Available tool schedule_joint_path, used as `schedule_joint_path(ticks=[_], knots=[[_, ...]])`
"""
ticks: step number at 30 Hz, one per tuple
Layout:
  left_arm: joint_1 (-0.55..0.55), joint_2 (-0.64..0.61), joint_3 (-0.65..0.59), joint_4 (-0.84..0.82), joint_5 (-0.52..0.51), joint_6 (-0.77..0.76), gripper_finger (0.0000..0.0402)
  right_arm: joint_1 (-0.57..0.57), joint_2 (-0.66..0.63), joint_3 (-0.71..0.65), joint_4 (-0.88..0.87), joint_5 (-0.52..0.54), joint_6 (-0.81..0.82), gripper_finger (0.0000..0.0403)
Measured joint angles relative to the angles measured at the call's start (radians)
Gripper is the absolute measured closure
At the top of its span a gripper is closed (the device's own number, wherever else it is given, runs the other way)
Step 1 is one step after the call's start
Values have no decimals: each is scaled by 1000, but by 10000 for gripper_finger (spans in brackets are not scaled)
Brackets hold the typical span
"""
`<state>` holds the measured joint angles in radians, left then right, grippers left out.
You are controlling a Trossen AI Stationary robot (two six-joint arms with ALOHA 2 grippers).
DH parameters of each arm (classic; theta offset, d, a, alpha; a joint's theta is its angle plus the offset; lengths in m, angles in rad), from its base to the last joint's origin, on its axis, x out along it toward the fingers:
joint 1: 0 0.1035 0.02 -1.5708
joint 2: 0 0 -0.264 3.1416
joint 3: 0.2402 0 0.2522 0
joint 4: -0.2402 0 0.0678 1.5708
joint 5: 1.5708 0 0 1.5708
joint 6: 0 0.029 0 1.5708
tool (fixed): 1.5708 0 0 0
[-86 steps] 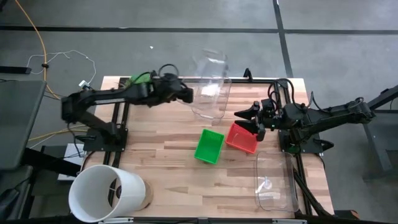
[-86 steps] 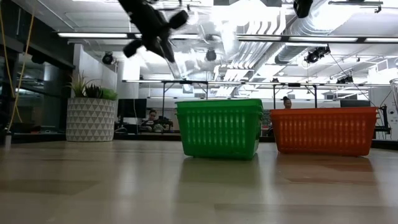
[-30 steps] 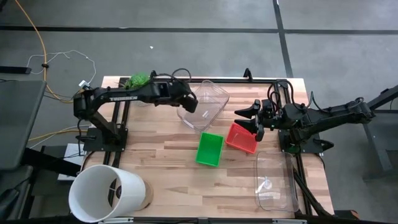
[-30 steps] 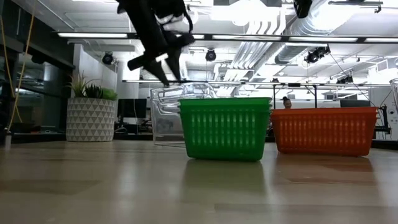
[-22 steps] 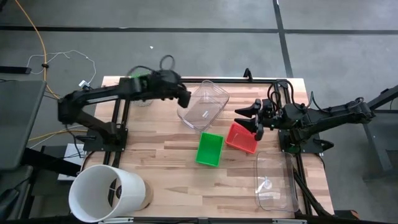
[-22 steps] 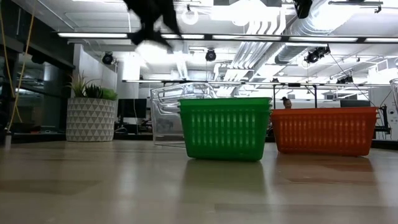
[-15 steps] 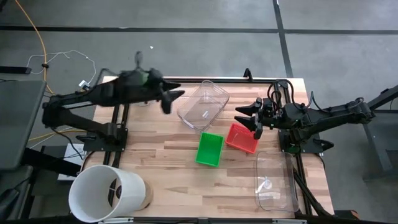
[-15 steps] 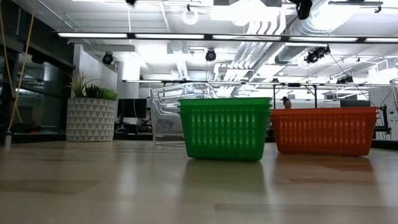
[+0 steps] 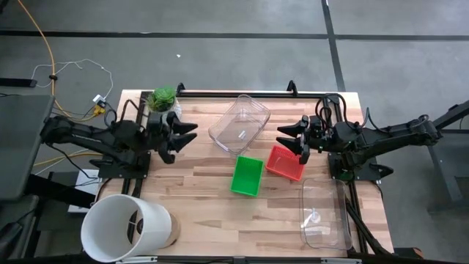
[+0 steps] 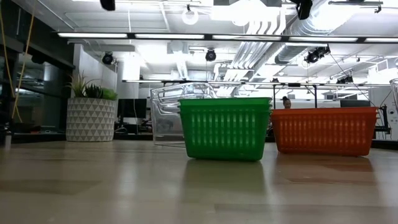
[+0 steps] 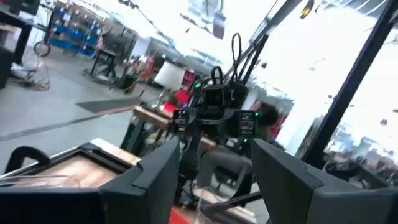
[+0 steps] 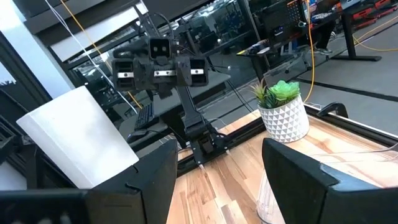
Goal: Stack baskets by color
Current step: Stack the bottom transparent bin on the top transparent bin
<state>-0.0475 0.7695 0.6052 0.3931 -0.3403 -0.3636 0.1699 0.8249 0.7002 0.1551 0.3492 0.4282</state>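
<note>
A green basket and a red basket stand side by side on their bottoms in the middle of the wooden table. In the low view the green basket is left of the red basket. My left gripper hangs open and level above the table's left part, pointing toward the baskets, well short of them. My right gripper hangs open and level just beyond the red basket's far side, pointing left. Both wrist views show open fingers, at my left gripper and my right gripper, with nothing between them.
A clear plastic bin lies at the far middle, between the two grippers. A second clear bin lies at the near right. A white bucket stands off the near left corner, and a potted plant at the far left.
My left gripper has drawn back from the clear bin's left rim toward the table's left edge, rising and tipping up from pointing down to level. The clear bin stays where it was set. The green basket has shifted slightly nearer and toward the red one; the red basket and my right gripper have kept still.
</note>
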Motion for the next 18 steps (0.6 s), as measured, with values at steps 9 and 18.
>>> schedule_joint_path(ticks=[9, 18], knots=[[-13, -10, -69, 11, -16, 0, 215, 0, 0, 0, 0, 0, 1, 181], [-14, -6, -69, -8, 112, 7, 215, 0, 0, 0, 0, -17, 26, 181]])
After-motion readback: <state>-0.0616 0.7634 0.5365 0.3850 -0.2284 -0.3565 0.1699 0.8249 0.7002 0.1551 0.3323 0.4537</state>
